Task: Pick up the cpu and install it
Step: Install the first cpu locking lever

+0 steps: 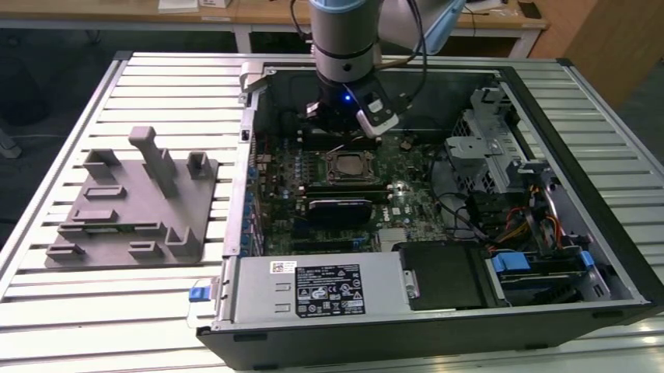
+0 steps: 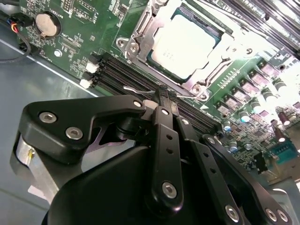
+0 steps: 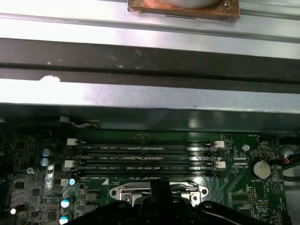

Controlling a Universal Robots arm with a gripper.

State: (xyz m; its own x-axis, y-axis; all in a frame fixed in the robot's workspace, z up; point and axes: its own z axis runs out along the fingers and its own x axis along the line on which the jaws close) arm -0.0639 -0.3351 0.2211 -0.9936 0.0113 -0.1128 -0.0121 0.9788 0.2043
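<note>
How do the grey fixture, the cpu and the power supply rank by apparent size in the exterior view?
1. Grey fixture and power supply: look alike, and the supply sits nearer the camera, so unranked.
2. cpu, in its socket below the gripper: clearly smallest.

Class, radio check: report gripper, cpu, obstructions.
Gripper shut, empty, over memory slots. Cpu seated in socket. Nothing blocking.

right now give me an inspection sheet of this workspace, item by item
surface: slatted metal table, open computer case lying on it
job's things: cpu sits in the motherboard socket; gripper above the memory slots beside it
clutter: grey fixture on the exterior view's left
grippers: fingers together, holding nothing
cables: wire bundle by the drive bay
surroundings: wooden desks behind
</note>
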